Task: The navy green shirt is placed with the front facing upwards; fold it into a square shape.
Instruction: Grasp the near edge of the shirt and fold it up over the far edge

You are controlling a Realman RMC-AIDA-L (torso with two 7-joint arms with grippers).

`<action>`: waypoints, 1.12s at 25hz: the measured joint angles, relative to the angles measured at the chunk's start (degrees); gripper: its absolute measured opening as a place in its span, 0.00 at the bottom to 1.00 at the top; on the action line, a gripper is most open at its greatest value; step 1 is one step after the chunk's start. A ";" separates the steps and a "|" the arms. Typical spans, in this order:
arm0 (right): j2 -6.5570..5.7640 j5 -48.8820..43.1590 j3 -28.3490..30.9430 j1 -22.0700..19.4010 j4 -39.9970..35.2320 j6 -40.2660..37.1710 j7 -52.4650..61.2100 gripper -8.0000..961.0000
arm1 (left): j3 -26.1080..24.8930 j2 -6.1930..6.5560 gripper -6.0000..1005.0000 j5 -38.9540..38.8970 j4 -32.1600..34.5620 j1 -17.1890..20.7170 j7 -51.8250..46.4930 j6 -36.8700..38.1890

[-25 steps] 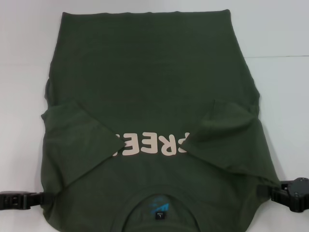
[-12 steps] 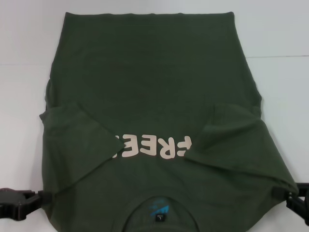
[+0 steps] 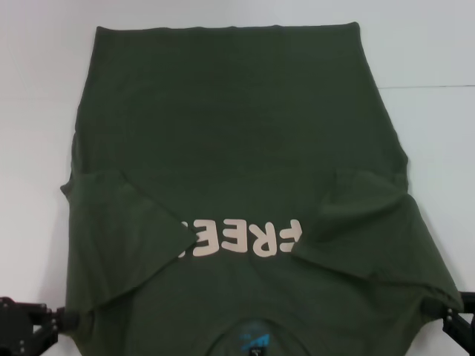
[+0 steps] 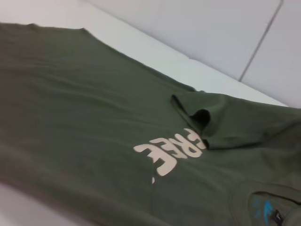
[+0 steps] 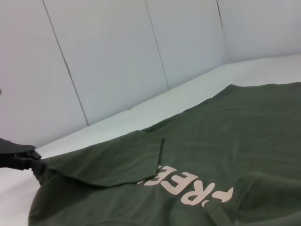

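**One shirt, two hands at the shoulder corners**

Left hand: reaching in low from the side, lying level with the desk, fingers closing on the shoulder corner of the navy green shirt. Right hand: mirroring that pose at the opposite shoulder corner, likewise pinching the cloth.

Shirt, one: stretching between the two hands, the hem lying far from both on the white desk. Sleeves, two: each folding inward over the chest, just ahead of its hand. Pale lettering, one row, partly covered by both sleeves. Collar with blue label, one, sitting midway between the hands.
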 joint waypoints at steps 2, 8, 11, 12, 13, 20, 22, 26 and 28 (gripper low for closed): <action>0.17 -0.01 0.23 -0.70 0.02 -0.45 -1.41 0.05 | -0.04 -0.14 0.03 0.18 -0.01 0.62 2.22 1.01; 0.67 -0.10 0.49 -4.48 0.37 -2.57 -8.31 0.05 | -0.34 -0.52 0.03 0.25 0.19 2.85 7.92 2.53; 0.55 -0.09 1.64 -6.55 1.72 -3.17 -11.68 0.05 | -0.47 -0.61 0.03 0.29 0.31 3.37 10.10 3.21; 0.41 -0.10 2.21 -7.10 2.23 -3.57 -12.61 0.05 | -0.46 -0.63 0.03 0.32 0.31 3.43 10.98 3.77; 0.20 -0.11 2.93 -7.87 2.77 -4.17 -13.61 0.05 | -0.47 -0.63 0.03 0.33 0.32 3.46 11.48 4.24; -0.24 -0.27 7.08 -11.73 2.83 -7.29 -16.26 0.05 | 0.11 -1.06 0.03 0.69 0.63 4.09 14.31 8.29; -0.20 -0.32 7.86 -12.48 2.84 -7.63 -16.81 0.05 | 0.22 -1.18 0.03 1.20 0.72 4.33 14.68 8.68; 0.04 -0.58 8.83 -13.55 2.88 -8.22 -17.99 0.05 | -0.33 -1.29 0.03 1.59 0.93 4.84 15.54 9.08; 0.20 -0.55 9.72 -13.45 3.04 -8.23 -18.50 0.05 | -1.26 -1.28 0.03 1.33 0.88 4.68 15.73 9.03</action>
